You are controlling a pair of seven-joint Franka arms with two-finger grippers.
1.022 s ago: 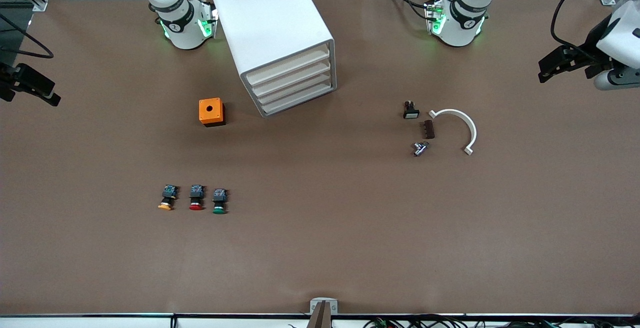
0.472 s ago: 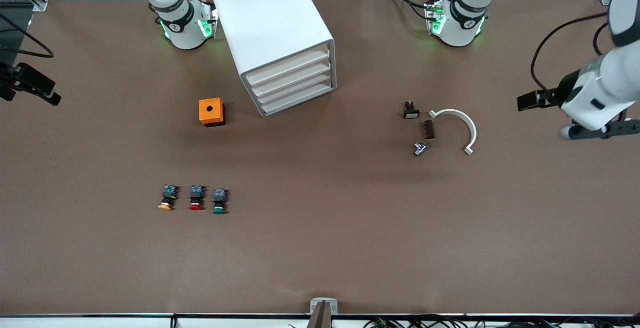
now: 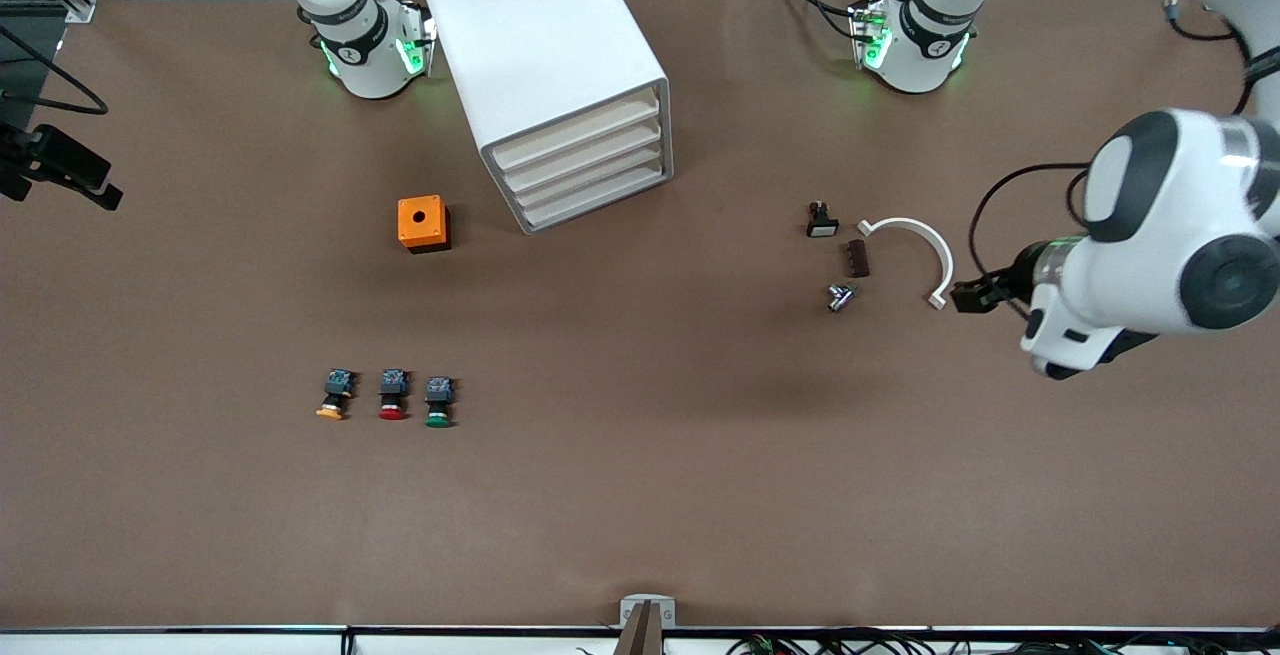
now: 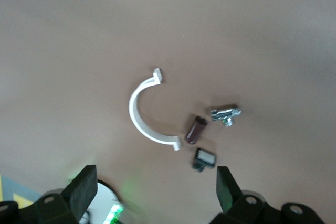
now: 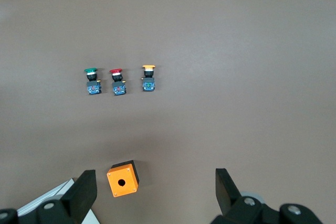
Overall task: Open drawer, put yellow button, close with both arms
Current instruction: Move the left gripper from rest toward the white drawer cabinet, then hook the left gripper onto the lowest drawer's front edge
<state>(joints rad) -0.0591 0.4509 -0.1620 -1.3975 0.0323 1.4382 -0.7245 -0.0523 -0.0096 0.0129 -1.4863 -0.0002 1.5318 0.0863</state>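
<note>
Your left claw is hanging released over the white clip; right claw is waiting released high near the table's edge.

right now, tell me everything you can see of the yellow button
The yellow button is a small push-button switch with a flat yellow-orange mushroom cap and a black and blue-grey body. It lies on its side on the brown table, cap toward the front camera. It ends a row of three, beside the red button, toward the right arm's end of the table. Nothing touches it but the table.
</note>
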